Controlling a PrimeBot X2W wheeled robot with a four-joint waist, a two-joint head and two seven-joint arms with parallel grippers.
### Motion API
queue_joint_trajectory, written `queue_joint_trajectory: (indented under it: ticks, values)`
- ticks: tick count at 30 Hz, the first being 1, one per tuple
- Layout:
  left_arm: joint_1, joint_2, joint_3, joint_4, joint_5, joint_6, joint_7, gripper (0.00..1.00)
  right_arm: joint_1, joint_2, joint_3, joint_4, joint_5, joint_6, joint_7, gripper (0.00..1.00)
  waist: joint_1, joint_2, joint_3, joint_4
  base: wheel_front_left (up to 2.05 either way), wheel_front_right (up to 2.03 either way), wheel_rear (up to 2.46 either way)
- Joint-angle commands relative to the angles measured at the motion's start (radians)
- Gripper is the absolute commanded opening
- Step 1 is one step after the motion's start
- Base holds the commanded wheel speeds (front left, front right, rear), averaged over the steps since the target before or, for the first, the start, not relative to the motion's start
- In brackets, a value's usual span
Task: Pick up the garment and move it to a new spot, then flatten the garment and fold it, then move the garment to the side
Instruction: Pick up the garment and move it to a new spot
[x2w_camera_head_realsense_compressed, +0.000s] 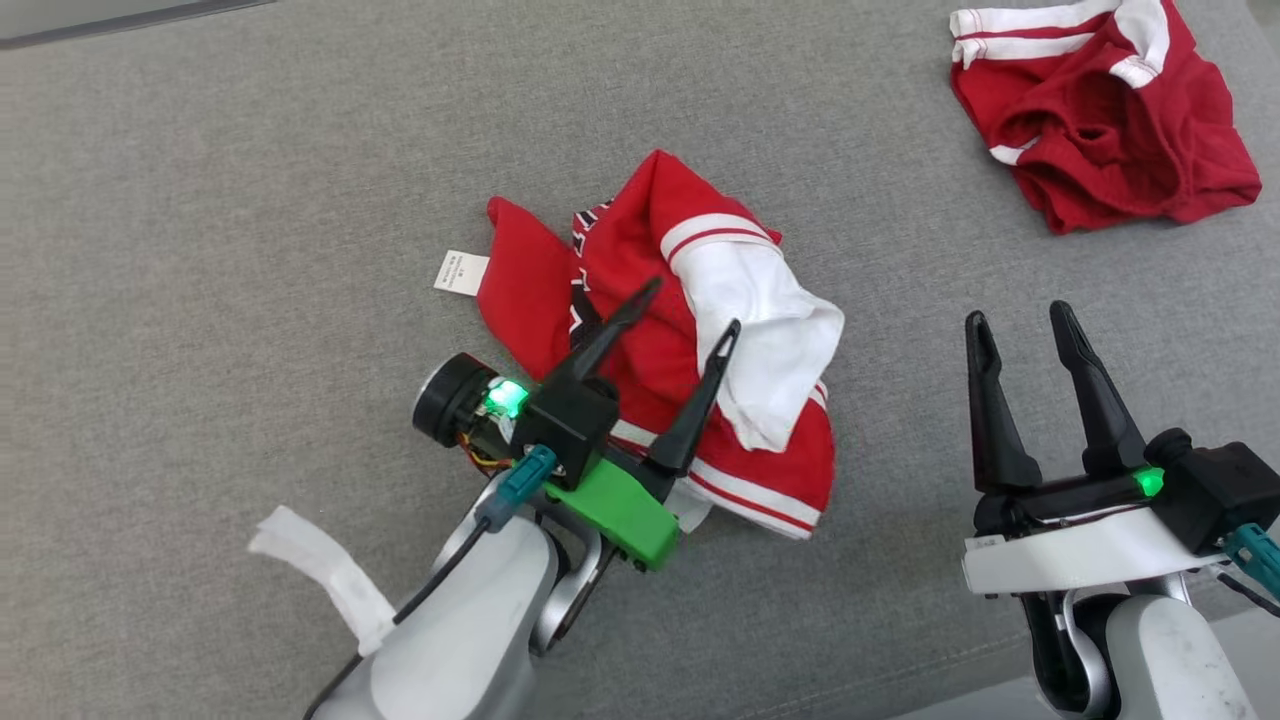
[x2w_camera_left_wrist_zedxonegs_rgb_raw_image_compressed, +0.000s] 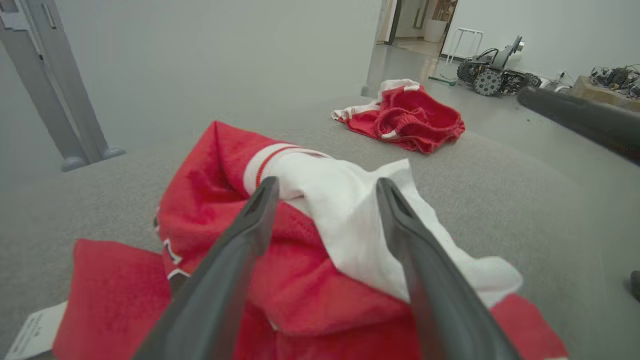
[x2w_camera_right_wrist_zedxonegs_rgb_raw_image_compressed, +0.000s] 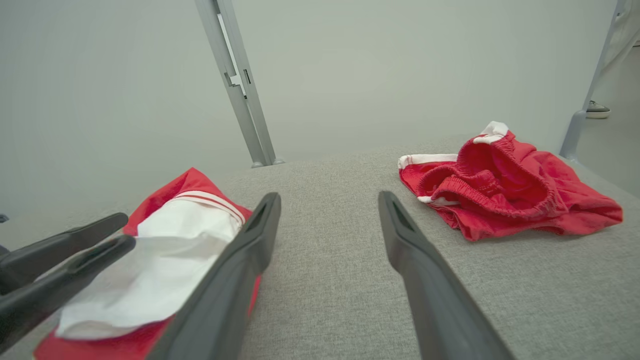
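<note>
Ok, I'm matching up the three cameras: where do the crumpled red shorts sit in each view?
Head view: the red shorts are in the top right corner.
Left wrist view: upper middle, slightly right of centre.
Right wrist view: right of centre, at mid height.
Shared landmark: the jersey with its white sleeve, lying left of the shorts in every view.

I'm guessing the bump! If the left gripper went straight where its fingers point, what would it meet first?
Probably the crumpled red-and-white garment; the left gripper points its open fingers at the white part.
</note>
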Motion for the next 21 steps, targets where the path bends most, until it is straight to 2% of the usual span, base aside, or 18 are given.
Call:
queue_joint_trajectory:
  ticks: [1, 7, 12, 18, 21]
  values:
    - [0.022, 0.013, 0.017, -0.017, -0.009, 0.017, -0.012, 1.00, 0.001, -0.001, -0.005, -0.006, -0.011, 0.000, 0.007, 1.00, 0.0000, -0.0001, -0.064, 0.069, 0.00, 0.00, 0.00]
    - [0.093, 0.063, 0.133, -0.099, -0.049, 0.103, -0.043, 1.00, 0.033, -0.005, -0.024, -0.033, -0.029, 0.000, 0.045, 1.00, 0.0000, -0.0001, -0.126, 0.143, 0.00, 0.00, 0.00]
    - [0.163, 0.131, 0.254, -0.135, -0.088, 0.166, -0.052, 1.00, 0.064, -0.008, -0.035, -0.054, -0.035, 0.000, 0.076, 1.00, 0.0000, -0.0001, -0.161, 0.188, 0.00, 0.00, 0.00]
    - [0.255, 0.210, 0.342, -0.163, -0.109, 0.202, -0.056, 1.00, 0.095, -0.011, -0.043, -0.066, -0.038, 0.000, 0.102, 1.00, 0.0000, -0.0001, -0.191, 0.208, 0.00, 0.00, 0.00]
    - [0.295, 0.229, 0.359, -0.172, -0.121, 0.206, -0.056, 1.00, 0.114, -0.011, -0.054, -0.058, -0.037, 0.000, 0.109, 1.00, 0.0000, -0.0001, -0.209, 0.208, 0.00, 0.00, 0.00]
